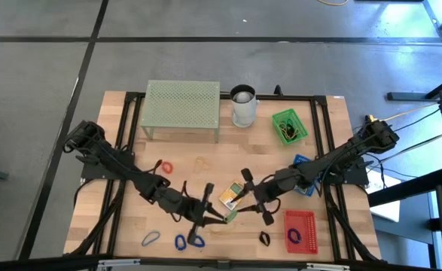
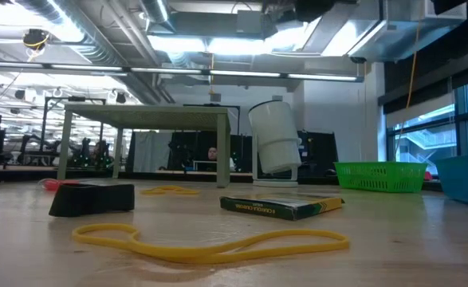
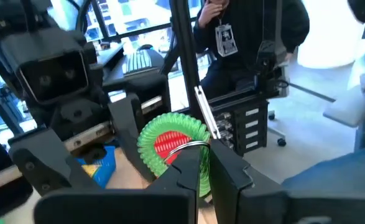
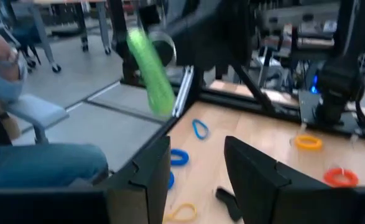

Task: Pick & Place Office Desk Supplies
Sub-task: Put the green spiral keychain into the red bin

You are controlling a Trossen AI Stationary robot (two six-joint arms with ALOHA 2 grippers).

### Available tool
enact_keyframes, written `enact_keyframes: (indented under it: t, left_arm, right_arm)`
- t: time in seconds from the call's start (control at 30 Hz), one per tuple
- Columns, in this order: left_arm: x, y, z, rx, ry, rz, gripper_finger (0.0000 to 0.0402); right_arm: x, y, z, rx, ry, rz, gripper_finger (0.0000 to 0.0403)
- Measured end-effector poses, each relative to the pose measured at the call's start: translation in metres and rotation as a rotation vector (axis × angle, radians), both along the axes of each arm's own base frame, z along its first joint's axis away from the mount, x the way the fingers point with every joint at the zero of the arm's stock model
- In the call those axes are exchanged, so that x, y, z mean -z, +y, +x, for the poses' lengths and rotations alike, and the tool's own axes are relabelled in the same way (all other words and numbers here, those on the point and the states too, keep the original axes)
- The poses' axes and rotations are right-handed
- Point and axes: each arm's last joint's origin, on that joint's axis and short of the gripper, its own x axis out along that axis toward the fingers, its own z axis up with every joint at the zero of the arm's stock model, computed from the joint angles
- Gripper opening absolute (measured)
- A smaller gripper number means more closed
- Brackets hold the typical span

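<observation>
The left gripper [image 3: 204,171] is closed on a green coiled band with a silver clip [image 3: 185,149] at its rim, holding it up off the table; in the right wrist view the same band [image 4: 150,71] hangs in the air against the floor beyond the table edge. From above, this gripper [image 1: 219,214] sits near the table's front edge, with a yellow card pack [image 1: 231,196] just behind it and three blue bands [image 1: 177,241] on the wood in front of it and to its left. Farther back to its left lie a red band [image 1: 166,167] and a tan band [image 1: 200,161].

The right gripper [image 1: 249,194] faces the left one from just across the card pack, fingers [image 4: 257,180] parted and empty. A black clip [image 1: 246,175] lies in front of it, and a red tray [image 1: 300,229] (a blue band inside) to its front right. A blue box [image 1: 302,177] sits under the right arm.

Well behind both stand a green mesh stand [image 1: 183,109], a white cup [image 1: 243,105] and a green basket [image 1: 289,126]. A yellow band [image 2: 210,239] lies close to the low camera.
</observation>
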Motion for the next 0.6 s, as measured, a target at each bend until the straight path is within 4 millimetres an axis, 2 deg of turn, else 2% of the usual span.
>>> enact_keyframes:
  t: [0.3,0.6]
  left_arm:
    - [0.001,0.008,0.005,-0.035,0.0,0.015,0.0013]
    - [0.001,0.016,0.007,-0.153,-0.005,0.04,0.0013]
  right_arm:
    - [-0.008,0.001,0.0,-0.036,-0.057,0.064,0.0153]
    - [-0.008,0.003,0.0,-0.084,-0.06,0.073,0.0153]
